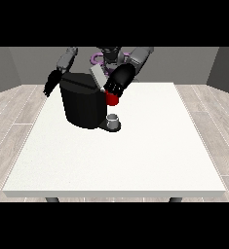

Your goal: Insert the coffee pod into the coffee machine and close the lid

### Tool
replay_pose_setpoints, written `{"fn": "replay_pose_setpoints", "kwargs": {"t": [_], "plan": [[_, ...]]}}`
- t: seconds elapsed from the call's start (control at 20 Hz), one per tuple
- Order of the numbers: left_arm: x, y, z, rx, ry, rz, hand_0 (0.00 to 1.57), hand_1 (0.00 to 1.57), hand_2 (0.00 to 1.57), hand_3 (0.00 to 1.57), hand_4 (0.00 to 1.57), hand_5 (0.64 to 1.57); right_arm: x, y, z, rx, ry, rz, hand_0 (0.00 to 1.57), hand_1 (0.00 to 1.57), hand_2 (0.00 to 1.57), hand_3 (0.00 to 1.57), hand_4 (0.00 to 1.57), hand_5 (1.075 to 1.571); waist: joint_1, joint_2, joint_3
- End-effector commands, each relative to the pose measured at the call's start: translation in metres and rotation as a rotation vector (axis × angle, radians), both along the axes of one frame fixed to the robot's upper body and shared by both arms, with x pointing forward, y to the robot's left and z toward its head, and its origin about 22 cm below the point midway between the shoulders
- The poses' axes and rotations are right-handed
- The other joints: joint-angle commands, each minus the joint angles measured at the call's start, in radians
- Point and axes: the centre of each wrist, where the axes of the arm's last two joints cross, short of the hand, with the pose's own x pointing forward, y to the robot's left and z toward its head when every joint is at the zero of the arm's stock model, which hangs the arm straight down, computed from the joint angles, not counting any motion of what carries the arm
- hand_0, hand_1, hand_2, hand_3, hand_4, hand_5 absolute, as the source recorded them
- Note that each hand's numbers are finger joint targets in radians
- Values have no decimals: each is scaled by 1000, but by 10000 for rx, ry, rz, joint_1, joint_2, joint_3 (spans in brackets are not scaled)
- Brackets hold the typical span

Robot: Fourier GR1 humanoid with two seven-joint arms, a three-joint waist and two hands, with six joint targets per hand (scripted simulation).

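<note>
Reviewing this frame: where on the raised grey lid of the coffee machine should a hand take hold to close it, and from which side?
Judging by its pose, at the lid's raised free end, from above: it tilts up over the coffee machine's top. The hand at the view's right is already beside it.

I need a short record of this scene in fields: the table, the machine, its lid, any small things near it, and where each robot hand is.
table: large white table
coffee machine: black, stands on the table's far left part
lid: grey flap, tilted up, not closed
red thing at the machine, below the robot hand at the view's right
grey thing: small cup shape on the machine's base; cannot tell if it is the pod
robot hand at view's right, at the machine's top, beside the lid
robot hand at view's left, beside the machine, hanging apart from it
</note>
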Motion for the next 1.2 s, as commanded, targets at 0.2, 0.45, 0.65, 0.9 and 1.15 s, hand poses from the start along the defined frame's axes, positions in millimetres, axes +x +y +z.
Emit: {"fn": "replay_pose_setpoints", "kwargs": {"t": [0.2,0.45,0.65,0.9,1.15], "plan": [[3,-9,-5,-103,-21,49,1117,1117,1136,985,0,1571,1,10,1,-79,269,-152,0,0,0,0,0,1571,-77,85,-7],[1,6,-9,-517,-727,-235,1206,1206,1179,956,0,1571,-4,-4,-1,-127,245,168,0,0,0,0,0,1571,-194,99,-8],[0,9,14,-699,-1108,-110,1241,1241,1202,970,0,1571,-2,19,3,-11,-133,30,0,0,0,0,85,1571,-304,481,-8],[0,2,15,-244,-1613,-203,1250,1250,1216,940,0,1571,9,8,22,-344,-315,88,0,0,0,0,0,1571,-297,697,-9],[-2,21,3,338,-2024,-207,999,999,1023,718,0,1571,-1,7,6,-306,-463,-40,0,0,0,0,215,1571,-273,906,-10]]}}
